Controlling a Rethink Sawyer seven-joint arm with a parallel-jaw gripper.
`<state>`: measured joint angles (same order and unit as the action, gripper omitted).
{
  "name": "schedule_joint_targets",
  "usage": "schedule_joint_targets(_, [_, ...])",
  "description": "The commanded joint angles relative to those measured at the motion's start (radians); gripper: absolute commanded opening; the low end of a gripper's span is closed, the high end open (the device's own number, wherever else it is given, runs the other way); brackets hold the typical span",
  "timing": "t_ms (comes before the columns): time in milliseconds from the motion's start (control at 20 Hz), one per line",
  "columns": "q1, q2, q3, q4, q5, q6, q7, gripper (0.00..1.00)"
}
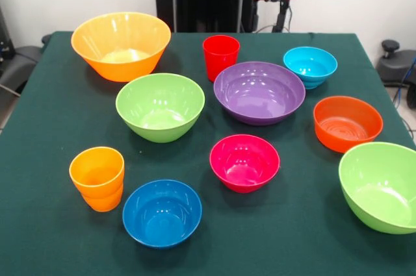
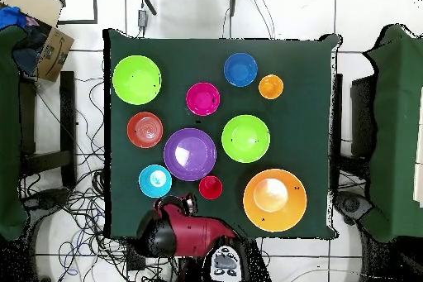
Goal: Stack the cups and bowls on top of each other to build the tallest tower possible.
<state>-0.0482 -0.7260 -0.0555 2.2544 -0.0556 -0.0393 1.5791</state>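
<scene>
Green cloth covers the bench (image 1: 39, 237), where bowls lie scattered and unstacked around the red cup (image 1: 221, 56), so a tower begun on that narrow base may topple (tool (image 2: 188, 205) drawn back, gripper open).

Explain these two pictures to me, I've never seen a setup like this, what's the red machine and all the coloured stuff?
The red and black machine is a robot arm, drawn back at the table's edge. Its gripper is open, and nothing is held. One picture looks across the green-clothed table toward the robot; the other looks straight down. On the cloth, all apart and unstacked, are glossy plastic bowls: large yellow-orange, two lime green, wide purple, pink, orange, dark blue, light blue. There is also a red plastic cup and an orange cup.
</scene>
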Motion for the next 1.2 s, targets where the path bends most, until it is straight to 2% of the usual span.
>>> schedule_joint_targets(50, [-0.021,-0.011,0.041,-0.075,-0.171,0.251,-0.113,1.0])
schedule_joint_targets(600, [-0.038,-0.011,0.073,-0.117,-0.284,0.279,-0.023,1.0])
schedule_joint_targets(1200, [-0.092,0.029,0.137,-0.186,-0.359,0.304,-0.033,1.0])
